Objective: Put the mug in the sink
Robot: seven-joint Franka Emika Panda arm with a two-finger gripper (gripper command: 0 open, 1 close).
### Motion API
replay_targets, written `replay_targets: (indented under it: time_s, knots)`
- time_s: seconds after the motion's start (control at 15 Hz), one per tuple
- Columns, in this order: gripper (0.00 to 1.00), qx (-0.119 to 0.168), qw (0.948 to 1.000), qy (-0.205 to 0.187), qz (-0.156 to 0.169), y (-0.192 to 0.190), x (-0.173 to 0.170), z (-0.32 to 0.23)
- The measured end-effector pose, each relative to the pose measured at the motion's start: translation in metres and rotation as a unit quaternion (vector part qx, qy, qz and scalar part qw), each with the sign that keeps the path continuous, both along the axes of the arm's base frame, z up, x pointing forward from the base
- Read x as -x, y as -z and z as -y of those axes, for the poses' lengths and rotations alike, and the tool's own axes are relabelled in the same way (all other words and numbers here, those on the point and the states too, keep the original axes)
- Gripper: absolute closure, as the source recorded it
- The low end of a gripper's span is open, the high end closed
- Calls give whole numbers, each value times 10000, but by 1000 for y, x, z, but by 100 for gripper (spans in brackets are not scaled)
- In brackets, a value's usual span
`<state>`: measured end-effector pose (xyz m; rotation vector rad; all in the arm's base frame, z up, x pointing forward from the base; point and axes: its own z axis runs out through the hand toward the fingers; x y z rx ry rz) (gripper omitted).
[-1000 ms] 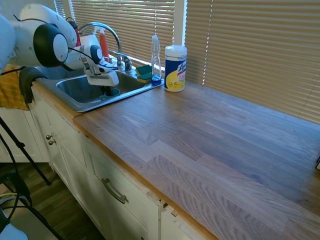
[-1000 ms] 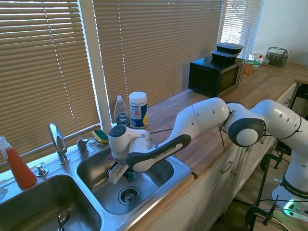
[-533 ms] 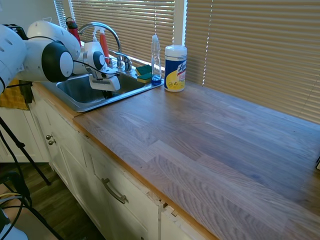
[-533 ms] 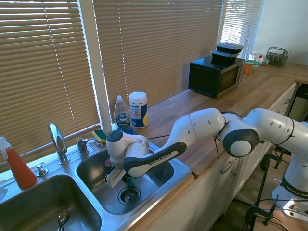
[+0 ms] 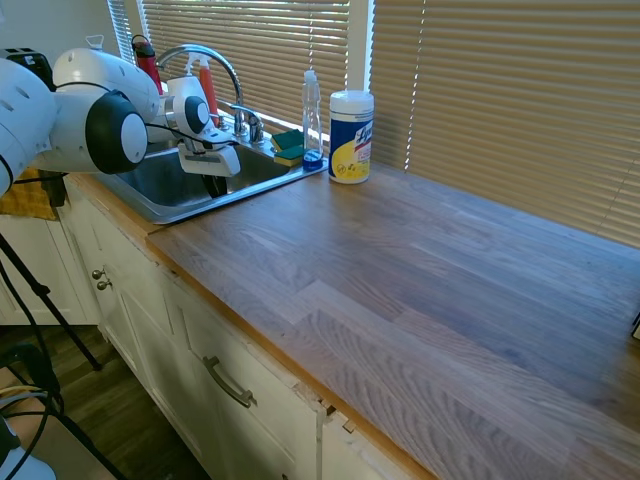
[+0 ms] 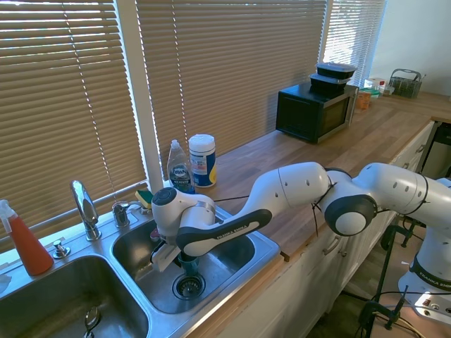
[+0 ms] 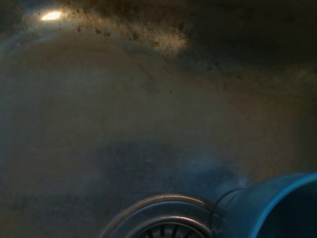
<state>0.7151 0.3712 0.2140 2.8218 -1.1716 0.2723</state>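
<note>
Nearly done, I'd say: the gripper [image 6: 184,260] hangs low inside the sink [image 6: 243,271], jaws starting to let go of the mug [image 6: 189,265], which sits beside the drain [image 6: 189,285]. Only opening fully and backing away seems left. Beyond, the wipes canister [image 6: 202,160] stands on the counter.
</note>
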Motion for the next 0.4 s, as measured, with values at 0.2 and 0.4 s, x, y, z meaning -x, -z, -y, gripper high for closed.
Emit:
replay_targets:
  time_s: [0.2,0.4]
  knots:
    - [0,-29,9998,-78,169,-29,2,-11]
    - [0,66,9994,-111,311,-80,16,-29]
